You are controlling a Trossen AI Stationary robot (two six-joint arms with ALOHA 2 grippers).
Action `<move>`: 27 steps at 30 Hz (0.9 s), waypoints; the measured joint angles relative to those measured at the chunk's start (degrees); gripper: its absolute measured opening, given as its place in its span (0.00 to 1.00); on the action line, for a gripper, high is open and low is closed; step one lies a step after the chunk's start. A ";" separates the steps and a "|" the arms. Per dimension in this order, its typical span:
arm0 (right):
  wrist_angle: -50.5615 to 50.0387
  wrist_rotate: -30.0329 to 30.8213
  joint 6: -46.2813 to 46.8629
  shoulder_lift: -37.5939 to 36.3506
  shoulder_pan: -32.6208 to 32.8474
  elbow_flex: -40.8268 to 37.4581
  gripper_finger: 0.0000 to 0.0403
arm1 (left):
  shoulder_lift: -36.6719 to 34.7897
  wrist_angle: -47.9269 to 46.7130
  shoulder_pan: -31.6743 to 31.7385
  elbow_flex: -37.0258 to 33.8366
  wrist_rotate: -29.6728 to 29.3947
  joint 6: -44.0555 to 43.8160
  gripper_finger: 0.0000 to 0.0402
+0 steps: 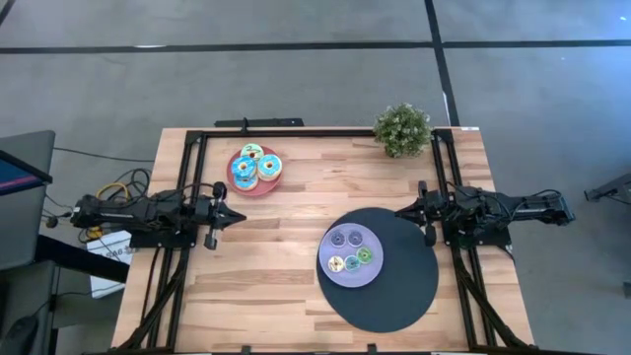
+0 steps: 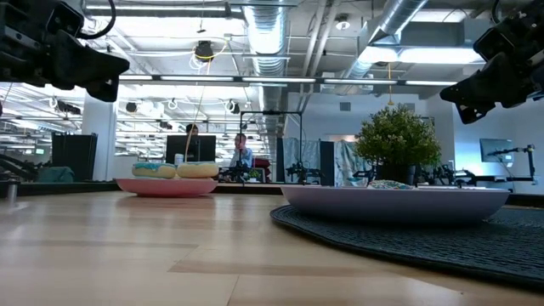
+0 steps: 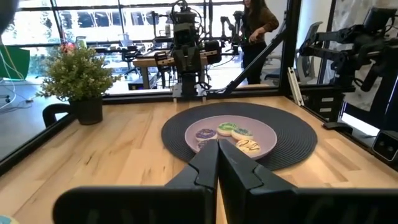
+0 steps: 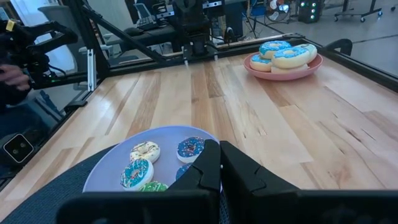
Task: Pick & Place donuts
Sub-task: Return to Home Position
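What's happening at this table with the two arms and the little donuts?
Two robot arms sort toy donuts by size. Neither holds anything now: the left gripper and right gripper are shut and empty, one at each side of the table. The big donuts lie on the pink plate, the small donuts on the lavender plate, which sits on a dark round mat.

FREE: bare counter (image 1: 266, 296) across centre and near left; open lane between left hand (image 1: 237, 217) and right hand (image 1: 399, 210) | BLOCKED: pink plate (image 1: 271, 189) far left of centre; plant (image 1: 402, 129) far right; lavender plate (image 1: 372, 277) on dark mat (image 1: 409, 291) near right
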 joint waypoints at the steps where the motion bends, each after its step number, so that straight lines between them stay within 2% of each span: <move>1: -0.02 0.00 0.00 0.00 0.00 0.00 0.00 | 0.00 0.00 0.00 0.00 0.00 0.10 0.00; 27: -0.02 0.00 0.00 0.00 0.00 0.00 0.00 | 0.00 -0.02 0.00 -0.02 -0.22 0.64 0.00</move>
